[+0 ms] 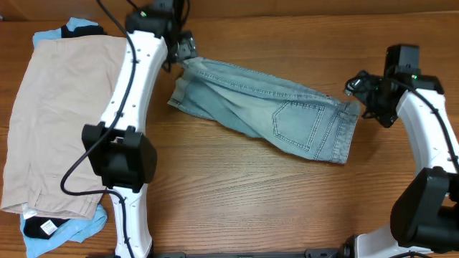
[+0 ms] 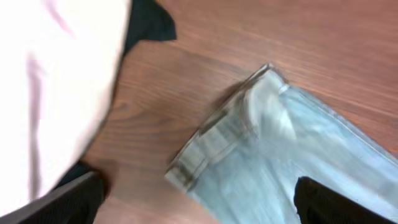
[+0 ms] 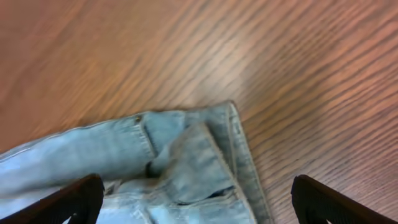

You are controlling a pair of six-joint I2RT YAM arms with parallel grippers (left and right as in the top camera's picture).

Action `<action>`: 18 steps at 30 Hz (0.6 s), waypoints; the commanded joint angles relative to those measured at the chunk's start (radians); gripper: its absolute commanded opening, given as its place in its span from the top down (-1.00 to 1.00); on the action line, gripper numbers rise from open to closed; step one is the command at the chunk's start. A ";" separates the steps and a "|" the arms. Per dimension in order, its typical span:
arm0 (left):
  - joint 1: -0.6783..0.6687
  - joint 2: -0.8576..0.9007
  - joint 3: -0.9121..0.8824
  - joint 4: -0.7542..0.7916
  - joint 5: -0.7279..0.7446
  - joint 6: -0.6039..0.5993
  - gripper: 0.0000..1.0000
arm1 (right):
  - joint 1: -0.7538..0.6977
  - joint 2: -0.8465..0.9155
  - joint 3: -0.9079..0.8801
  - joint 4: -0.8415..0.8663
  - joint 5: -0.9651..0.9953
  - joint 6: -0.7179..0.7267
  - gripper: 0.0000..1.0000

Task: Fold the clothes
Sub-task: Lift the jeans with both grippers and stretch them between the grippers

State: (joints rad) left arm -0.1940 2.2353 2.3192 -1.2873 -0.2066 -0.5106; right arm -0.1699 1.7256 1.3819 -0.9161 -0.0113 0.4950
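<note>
The faded light-blue denim shorts (image 1: 272,111) lie folded across the middle of the table, one stitched back pocket facing up. My left gripper (image 1: 188,49) hovers open over their left corner (image 2: 261,124). My right gripper (image 1: 358,89) hovers open over their right corner (image 3: 186,155). Neither holds cloth. At the far left lies a stack: a beige garment (image 1: 57,115) on top, sky-blue (image 1: 50,34) and black (image 1: 80,29) cloth showing at its edges.
The wooden table (image 1: 237,201) shows bare below and to the right of the shorts. The left arm's white links (image 1: 129,86) cross the stack's right edge. A black piece with a white label (image 1: 43,227) sticks out at the stack's front.
</note>
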 commanded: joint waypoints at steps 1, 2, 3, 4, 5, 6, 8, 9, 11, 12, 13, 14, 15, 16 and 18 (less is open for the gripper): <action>0.005 -0.008 0.143 -0.101 0.001 0.041 -1.00 | 0.006 -0.011 0.074 -0.058 -0.039 -0.041 -1.00; 0.005 -0.008 0.175 -0.132 0.002 0.054 -0.99 | 0.009 -0.011 0.086 -0.080 -0.047 -0.053 -1.00; 0.005 -0.008 0.202 -0.157 0.006 0.073 -0.99 | 0.012 -0.011 0.091 -0.095 -0.053 -0.059 -1.00; 0.005 -0.008 0.222 -0.179 0.019 0.093 -1.00 | 0.015 -0.011 0.092 -0.106 -0.058 -0.059 -1.00; 0.004 -0.008 0.235 -0.201 0.044 0.111 -1.00 | 0.019 -0.011 0.092 -0.116 -0.063 -0.059 -1.00; 0.004 -0.008 0.236 -0.216 0.072 0.127 -0.98 | 0.026 -0.010 0.092 -0.129 -0.066 -0.059 -1.00; 0.003 0.001 0.232 -0.252 0.112 0.151 -0.86 | 0.041 -0.010 0.090 -0.143 -0.065 -0.059 -1.00; 0.003 0.007 0.225 -0.269 0.111 0.153 -0.79 | 0.051 -0.010 0.090 -0.146 -0.065 -0.060 -1.00; 0.003 0.027 0.195 -0.282 0.111 0.170 -0.61 | 0.074 -0.010 0.089 -0.145 -0.064 -0.082 -1.00; 0.003 0.035 0.174 -0.279 0.111 0.175 -0.53 | 0.084 -0.010 0.089 -0.144 -0.057 -0.082 -1.00; 0.003 0.049 0.151 -0.274 0.110 0.175 -0.40 | 0.092 -0.010 0.089 -0.143 -0.055 -0.084 -1.00; 0.003 0.060 0.132 -0.270 0.110 0.175 -0.17 | 0.099 -0.010 0.089 -0.142 -0.050 -0.084 -1.00; 0.003 0.076 0.113 -0.262 0.110 0.175 0.00 | 0.104 -0.010 0.088 -0.140 -0.042 -0.084 -1.00; 0.004 0.094 0.093 -0.251 0.111 0.175 0.11 | 0.106 -0.010 0.085 -0.136 -0.034 -0.083 -1.00; 0.004 0.127 0.065 -0.225 0.112 0.179 0.28 | 0.105 -0.010 0.077 -0.126 -0.034 -0.083 -1.00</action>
State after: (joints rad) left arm -0.1940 2.2929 2.4290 -1.5280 -0.1081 -0.3550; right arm -0.0624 1.7256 1.4479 -1.0550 -0.0631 0.4232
